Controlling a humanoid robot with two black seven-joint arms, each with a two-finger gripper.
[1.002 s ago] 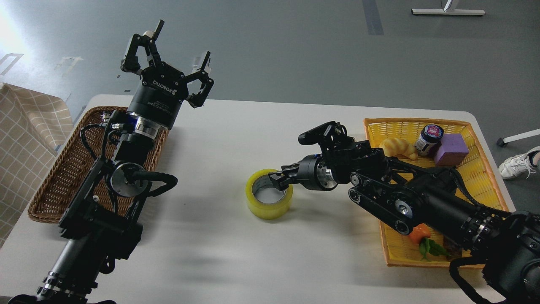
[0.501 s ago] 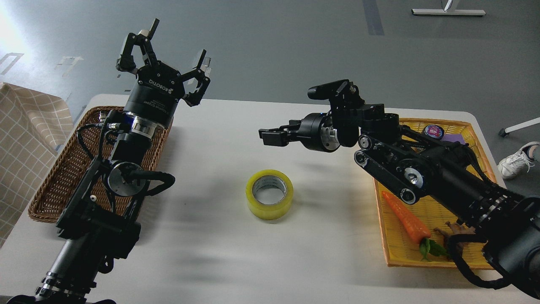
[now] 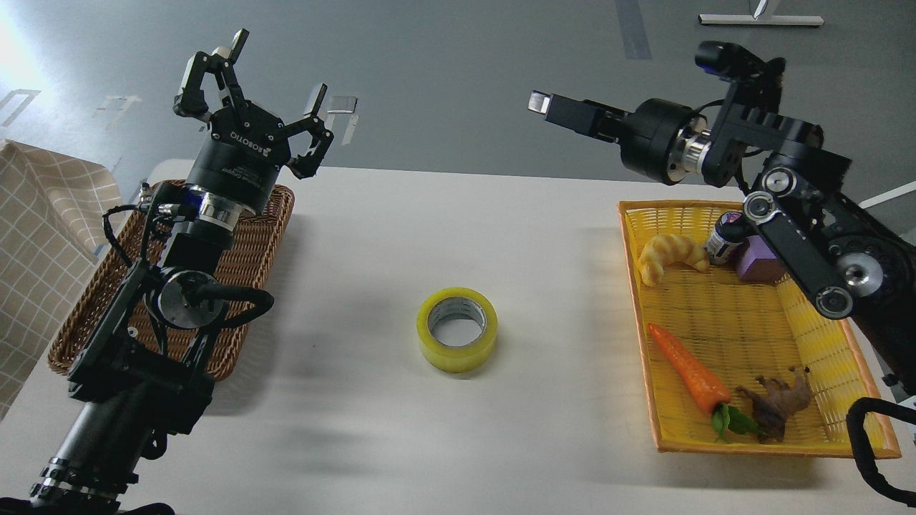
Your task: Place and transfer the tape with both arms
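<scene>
The tape (image 3: 458,329), a yellow translucent roll with a grey-white core, lies flat near the middle of the white table (image 3: 429,214), with nothing touching it. My left gripper (image 3: 275,71) is open and empty, pointing up, above the far end of the brown basket and well to the upper left of the tape. My right gripper (image 3: 542,103) is raised high at the upper right, pointing left, far above and to the right of the tape. It is seen side-on, so its fingers cannot be told apart.
A brown wicker basket (image 3: 79,322) sits at the table's left under my left arm. A yellow basket (image 3: 744,436) at the right holds a croissant (image 3: 669,256), a jar (image 3: 726,236), a purple block (image 3: 760,263), a carrot (image 3: 687,365) and a brown figure (image 3: 780,400). Checked cloth (image 3: 43,236) hangs at far left.
My right gripper let go of the tape, then rose and swung up to the right, away from it. My left gripper drifted slightly left. The tape stayed put.
</scene>
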